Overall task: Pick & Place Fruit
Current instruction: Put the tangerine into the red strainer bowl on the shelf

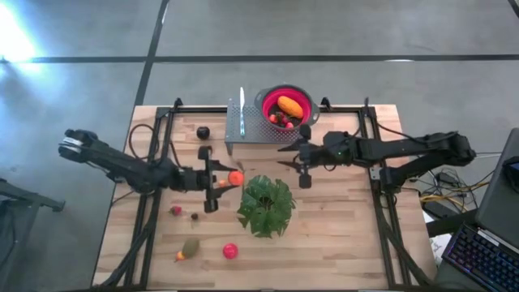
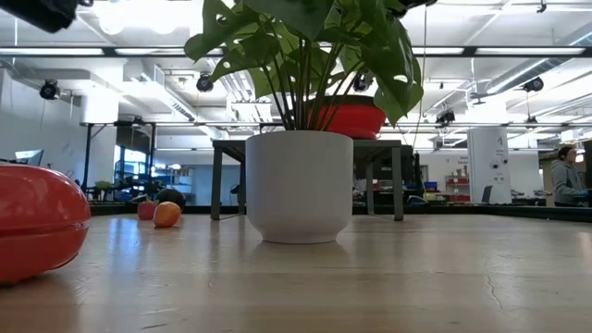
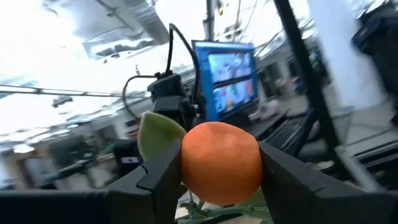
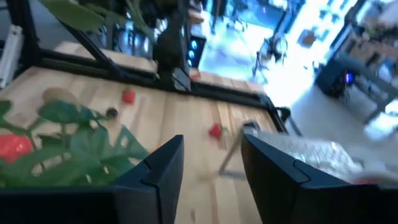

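Plant [image 2: 305,55] leaves hide part of the red bowl [image 2: 356,118] (low view).

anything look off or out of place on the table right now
Nothing stands out. Loose fruit lies scattered on the table as expected, the plant stands upright, and the left gripper holds an orange fruit cleanly between its fingers. The right gripper is empty.

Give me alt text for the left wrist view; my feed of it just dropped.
The left gripper is shut on an orange fruit, clamped between its two dark fingers and lifted clear of the table. A green leaf shows just behind the fruit, with a lit monitor and a blurred room farther back.
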